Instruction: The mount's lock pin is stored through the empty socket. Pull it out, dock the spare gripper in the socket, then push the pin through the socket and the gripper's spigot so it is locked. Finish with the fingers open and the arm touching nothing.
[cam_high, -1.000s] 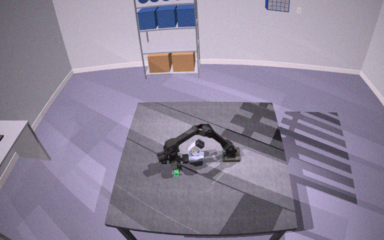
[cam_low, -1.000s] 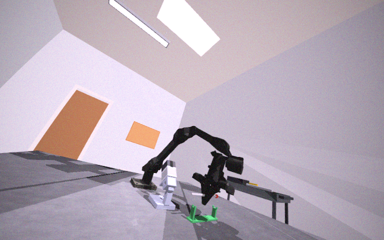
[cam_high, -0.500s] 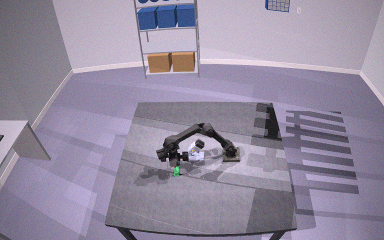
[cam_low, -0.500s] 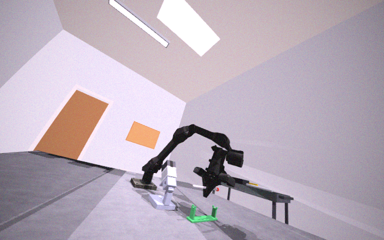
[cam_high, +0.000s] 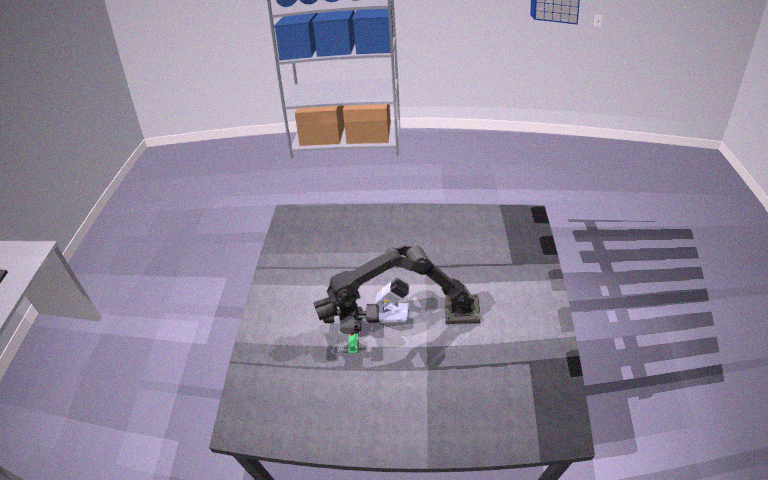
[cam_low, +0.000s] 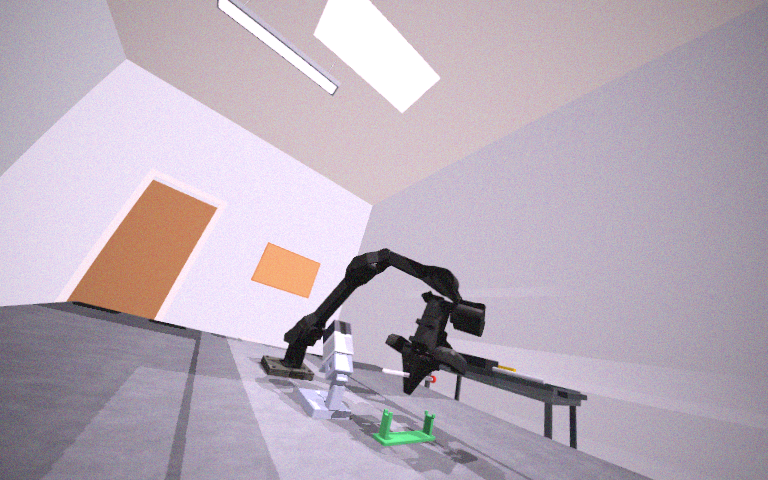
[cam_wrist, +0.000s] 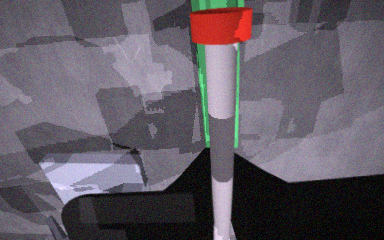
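My gripper (cam_high: 351, 328) (cam_low: 410, 386) (cam_wrist: 214, 154) is shut on the lock pin (cam_low: 394, 372) (cam_wrist: 220, 80), a light rod with a red head (cam_low: 433, 379) (cam_wrist: 217, 27). The pin lies across the fingertips, roughly level, above the green cradle (cam_high: 353, 345) (cam_low: 404, 437) (cam_wrist: 215, 3) and clear of its two posts. The white mount (cam_high: 394, 313) (cam_low: 317, 404) (cam_wrist: 95, 175) stands beside the cradle. A white block with a dark end (cam_high: 390, 291) (cam_low: 338, 344) sits on top of the mount. The socket's hole and the seating of that block are too small to make out.
The arm's base (cam_high: 462, 312) (cam_low: 286, 367) stands on the table (cam_high: 362, 430) beyond the mount. The arm arches over from there to the cradle. A shelf with blue bins (cam_high: 334, 36) and orange boxes (cam_high: 318, 127) is far back by the wall.
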